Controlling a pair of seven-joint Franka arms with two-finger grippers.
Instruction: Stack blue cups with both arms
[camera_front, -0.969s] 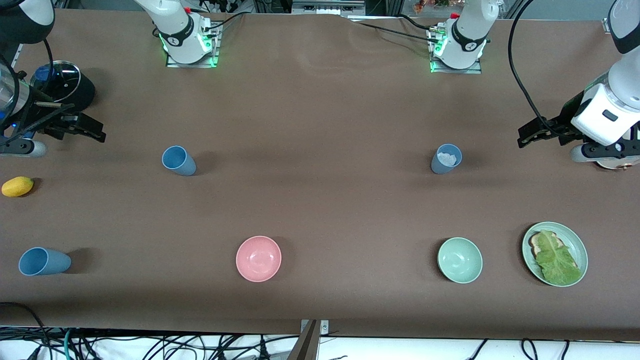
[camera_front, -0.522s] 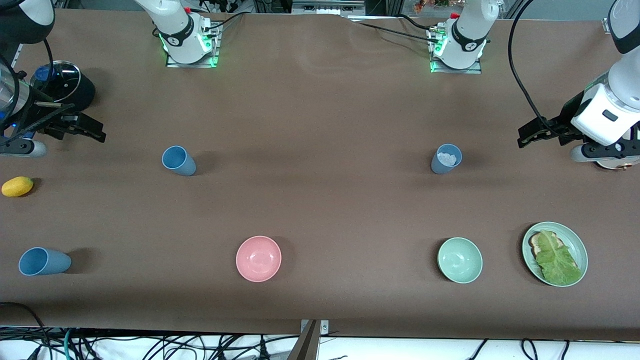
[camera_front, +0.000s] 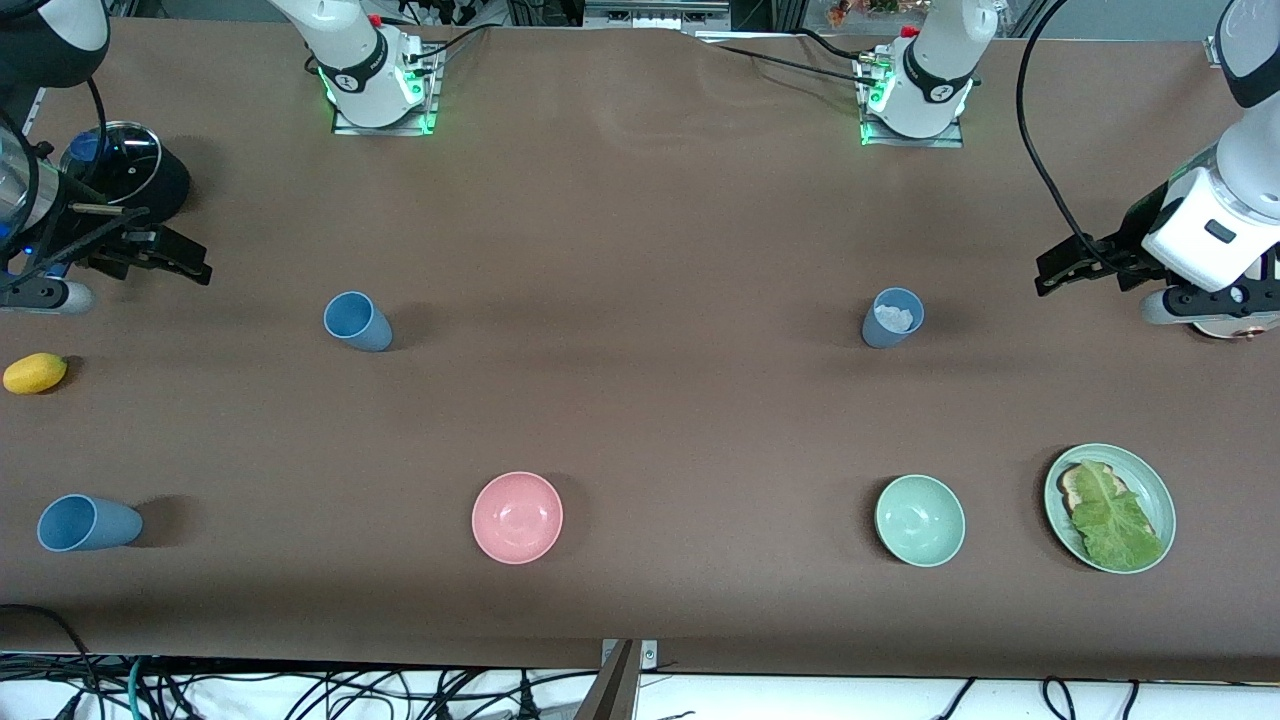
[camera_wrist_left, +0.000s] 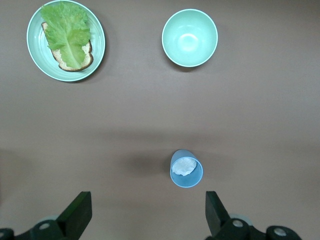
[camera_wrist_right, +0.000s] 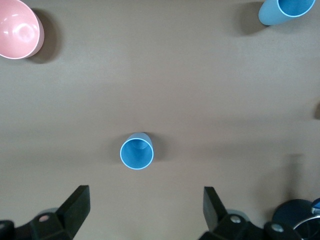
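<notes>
Three blue cups stand upright on the brown table. One mid-blue cup (camera_front: 357, 321) (camera_wrist_right: 136, 151) is empty and sits toward the right arm's end. A greyer one (camera_front: 893, 317) (camera_wrist_left: 186, 169), toward the left arm's end, holds something white and crumpled. A third cup (camera_front: 88, 523) (camera_wrist_right: 287, 11) stands nearer the front camera, at the right arm's end. My right gripper (camera_front: 197, 266) (camera_wrist_right: 145, 207) hangs open over the table beside the black pot, apart from the empty cup. Over the table's other end hangs my left gripper (camera_front: 1048, 273) (camera_wrist_left: 148, 212), open too, with nothing between its fingers.
A pink bowl (camera_front: 517, 517) (camera_wrist_right: 17, 29), a green bowl (camera_front: 920, 520) (camera_wrist_left: 189, 37) and a green plate (camera_front: 1147, 480) (camera_wrist_left: 97, 35) with bread and lettuce lie nearer the front camera. A lemon (camera_front: 35, 373) and a lidded black pot (camera_front: 125, 175) sit at the right arm's end.
</notes>
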